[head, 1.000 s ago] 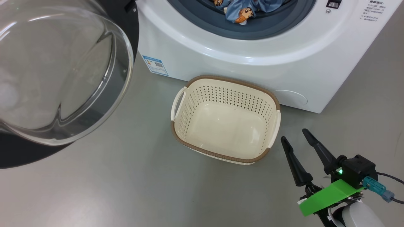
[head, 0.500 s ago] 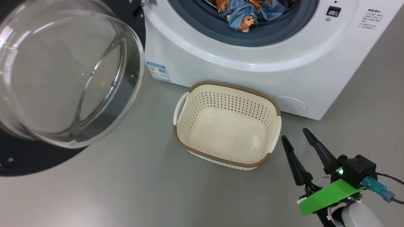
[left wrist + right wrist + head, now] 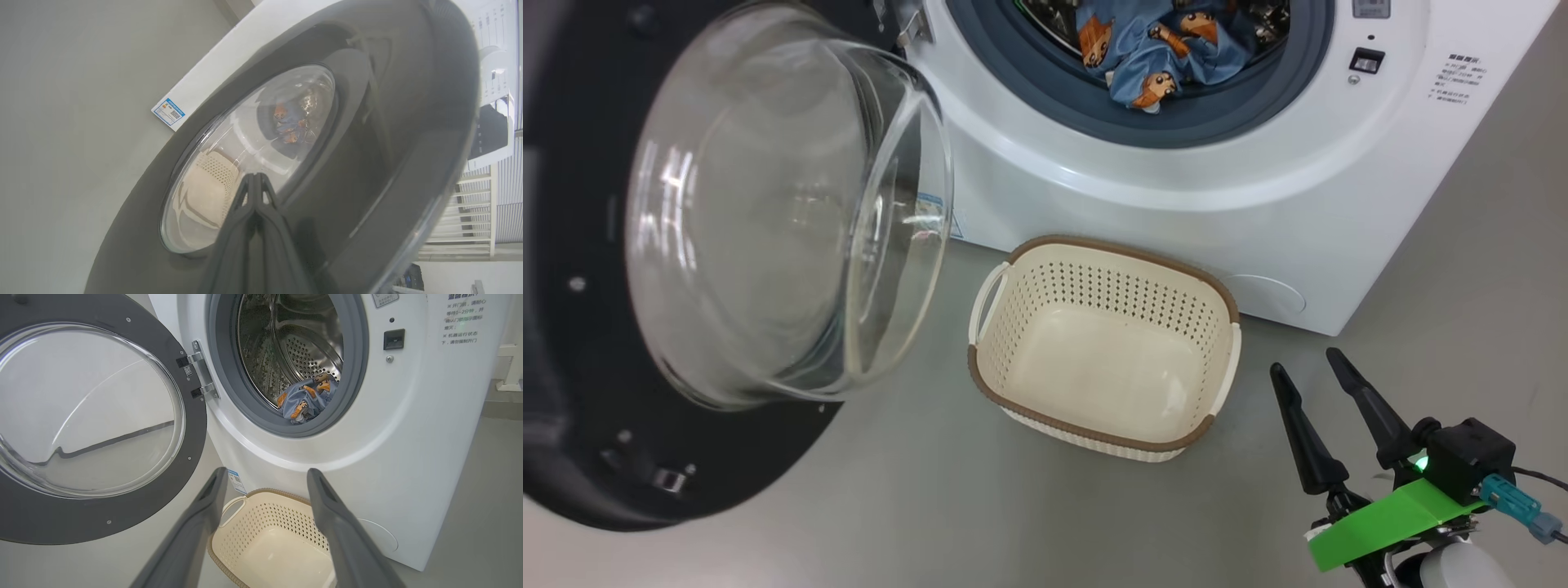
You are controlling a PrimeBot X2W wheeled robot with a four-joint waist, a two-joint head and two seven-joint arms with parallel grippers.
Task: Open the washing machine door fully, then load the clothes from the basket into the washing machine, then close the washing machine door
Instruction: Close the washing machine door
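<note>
Head view finds the basket (image 3: 1107,247) bare on the floor (image 3: 931,514) just before the washing machine (image 3: 1176,204), with the clothes (image 3: 1160,49) heaped inside the drum (image 3: 294,343), so closing looks next. The washing machine door (image 3: 727,245) hangs swung out. The left tool (image 3: 255,179), pinched shut on nothing, points at its outer face, likely to push. The right tool (image 3: 1303,363) hangs spread wide and empty.
</note>
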